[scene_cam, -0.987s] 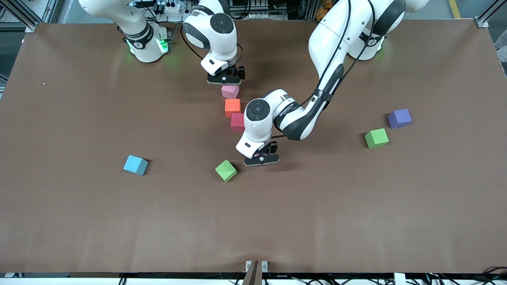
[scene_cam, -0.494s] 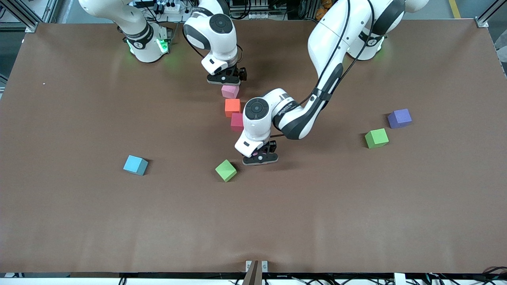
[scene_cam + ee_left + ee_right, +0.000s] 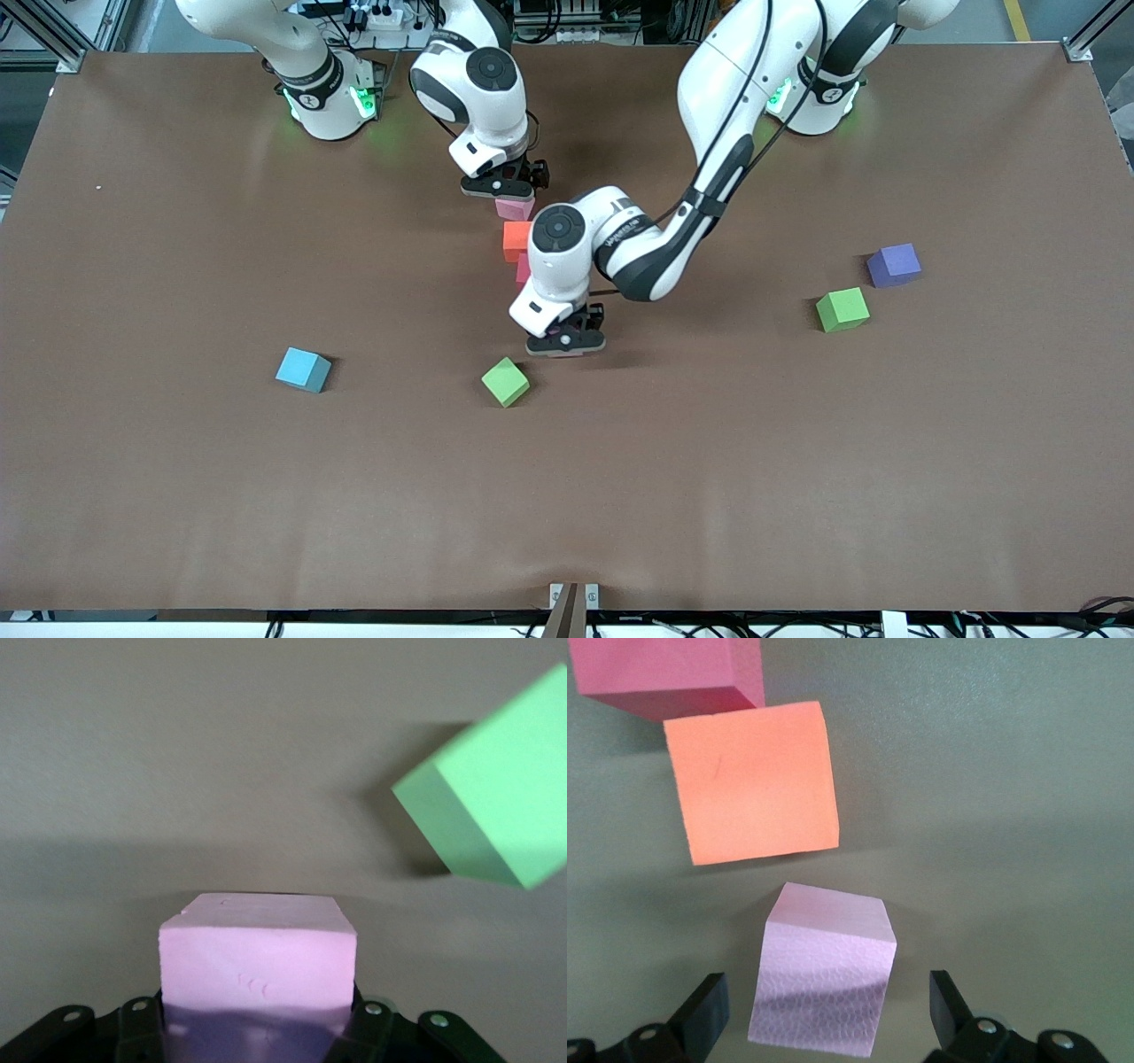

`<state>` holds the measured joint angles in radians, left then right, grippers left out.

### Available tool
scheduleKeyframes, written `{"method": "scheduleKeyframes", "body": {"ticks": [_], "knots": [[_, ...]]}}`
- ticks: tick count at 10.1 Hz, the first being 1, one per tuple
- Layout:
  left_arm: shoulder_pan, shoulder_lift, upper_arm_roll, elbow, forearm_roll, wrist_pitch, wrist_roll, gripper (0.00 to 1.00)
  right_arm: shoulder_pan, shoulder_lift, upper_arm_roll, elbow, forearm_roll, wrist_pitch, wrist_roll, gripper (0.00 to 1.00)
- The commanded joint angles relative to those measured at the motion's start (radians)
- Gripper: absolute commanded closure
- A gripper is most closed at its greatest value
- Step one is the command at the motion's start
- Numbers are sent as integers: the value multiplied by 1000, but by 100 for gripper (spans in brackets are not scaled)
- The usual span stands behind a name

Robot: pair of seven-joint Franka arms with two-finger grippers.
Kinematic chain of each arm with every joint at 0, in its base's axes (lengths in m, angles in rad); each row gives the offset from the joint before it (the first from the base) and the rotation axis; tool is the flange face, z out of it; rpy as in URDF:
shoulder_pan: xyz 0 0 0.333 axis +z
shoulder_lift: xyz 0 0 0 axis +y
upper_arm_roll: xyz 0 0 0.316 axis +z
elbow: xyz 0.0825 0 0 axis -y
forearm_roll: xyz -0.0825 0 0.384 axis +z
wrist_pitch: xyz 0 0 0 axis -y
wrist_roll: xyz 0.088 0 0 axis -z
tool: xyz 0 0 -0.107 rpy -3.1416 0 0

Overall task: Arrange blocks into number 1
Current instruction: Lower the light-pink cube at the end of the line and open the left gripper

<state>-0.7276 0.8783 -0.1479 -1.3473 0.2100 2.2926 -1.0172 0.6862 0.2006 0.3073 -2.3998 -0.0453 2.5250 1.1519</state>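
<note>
Step in hand, by my reading: you were carrying a fourth block to the column. Your left gripper (image 3: 565,344) was closed on a pink block (image 3: 258,952), held clear of the table (image 3: 177,487) just above the bare patch between the red block (image 3: 523,268) and the nearest green block (image 3: 505,382). In the left wrist view that pink block sat square between the jaws, with the green block showing tilted, one corner toward the camera.

The column so far: light pink block (image 3: 515,209) nearest the bases, orange block (image 3: 516,240) next, red block nearest the front camera. They did not sit in one straight line; in the right wrist view the light pink block (image 3: 822,966) was turned off square and apart from the orange block (image 3: 750,795), while the red block (image 3: 666,675) lay close against the orange one.

Your right gripper (image 3: 499,185) hung over the light pink block with its fingers (image 3: 704,1014) spread wide to either side, gripping nothing.

Loose stock: light blue block (image 3: 303,369) toward the right arm's end; a second green block (image 3: 842,309) and the purple block (image 3: 894,265) toward the left arm's end.

Next move, as I judge it: you needed to lower the pink block just beside the red one, in line, and squared to it before letting go. The nearest green block stood close enough to be nudged on the descent.
</note>
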Motion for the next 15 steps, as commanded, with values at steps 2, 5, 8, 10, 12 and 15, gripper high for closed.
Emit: {"method": "scheduleKeyframes", "body": {"ticks": [2,5,8,10,12,15], "knots": [[-45,-9,5,-9,15,2,-38,100,-25,20,6,-4,-10,31,17,6],[-70,-6,5,-10,15,2,-40,100,-24,22,6,-7,-15,31,15,13],[-87,-1,5,-13,14,2,-38,100,-25,34,6,-12,-36,43,15,14],[-102,5,5,-13,14,2,-38,100,-24,46,4,-13,-44,61,15,16],[-105,5,5,-15,14,2,-38,100,-25,46,4,-12,-51,66,15,21],[-108,5,5,-15,12,2,-38,100,-27,48,6,-4,-51,67,14,22]]}}
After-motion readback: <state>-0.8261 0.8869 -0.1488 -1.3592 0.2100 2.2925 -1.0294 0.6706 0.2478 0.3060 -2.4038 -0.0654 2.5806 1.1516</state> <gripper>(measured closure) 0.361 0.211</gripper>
